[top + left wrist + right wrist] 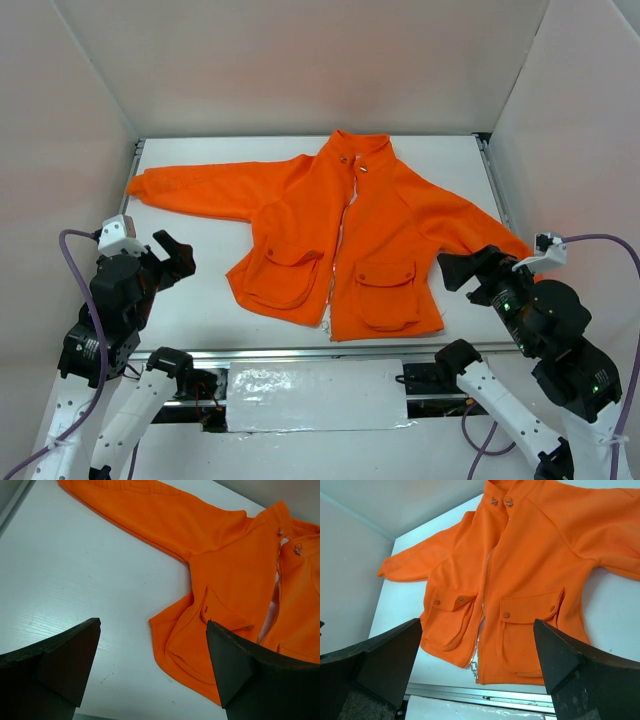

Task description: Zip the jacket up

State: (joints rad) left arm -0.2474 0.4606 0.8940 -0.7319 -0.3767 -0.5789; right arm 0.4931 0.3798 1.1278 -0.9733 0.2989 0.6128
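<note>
We see the left gripper (176, 256) and right gripper (463, 270) hang wide open and empty, the unzipped jacket (345, 240) lying flat ahead, between them.

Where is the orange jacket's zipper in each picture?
Top view: zipper runs down the picture's middle.
Left wrist: zipper near the right edge.
Right wrist: zipper just left of centre.
Shared landmark: the collar above it.

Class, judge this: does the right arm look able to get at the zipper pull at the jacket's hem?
Probably yes. The right gripper hangs open, facing the jacket, and nothing lies between it and the zipper pull, which lies exposed.
</note>
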